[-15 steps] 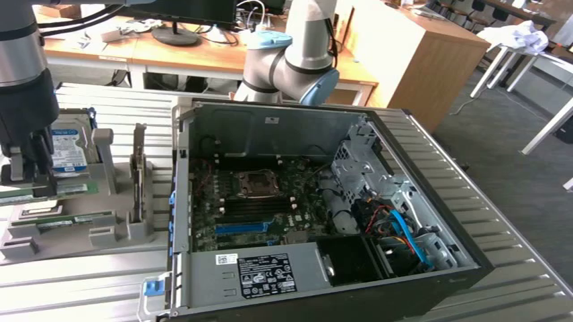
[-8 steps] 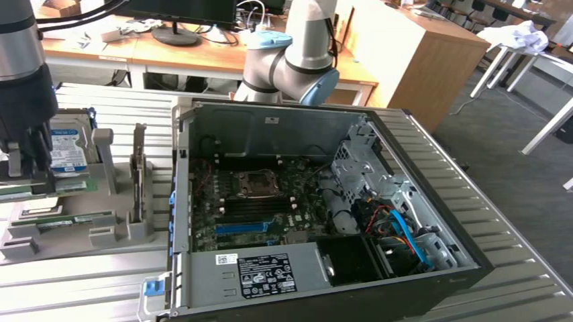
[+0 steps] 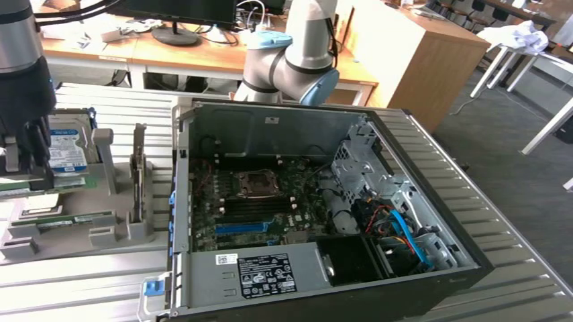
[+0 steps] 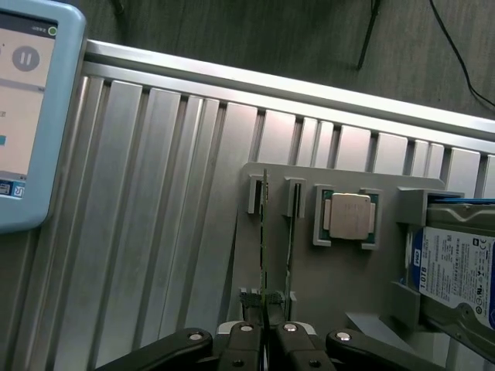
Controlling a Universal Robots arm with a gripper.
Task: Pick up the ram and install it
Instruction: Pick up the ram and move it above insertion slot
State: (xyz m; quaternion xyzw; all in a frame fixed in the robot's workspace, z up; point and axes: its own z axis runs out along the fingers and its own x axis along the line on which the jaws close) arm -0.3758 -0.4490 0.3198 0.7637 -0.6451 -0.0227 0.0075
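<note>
Ram (image 4: 264, 232) is held in the air above a grey holder (image 4: 340, 286), seen edge-on as a thin green line, and the hand (image 4: 265, 332) is at its near end. The hand is closed almost completely, with its two fingers (image 4: 246, 334) pressed against either face of the ram. Just beside it, in a slot of the holder, stands a second thin green board (image 4: 289, 247). Further along the holder a square silver processor chip (image 4: 348, 216) lies flat in its own pocket, and beyond that a hard drive (image 4: 456, 263) with a blue and white label. The holder rests on a ribbed metal counter (image 4: 155, 193), where a blue-framed screen (image 4: 23, 116) also lies. In the exterior view the hand (image 3: 23, 168) hangs over the holder at the exterior view's left, and an open computer case (image 3: 430, 201) lies on the exterior view's right, its motherboard (image 3: 259, 208) exposed.
</note>
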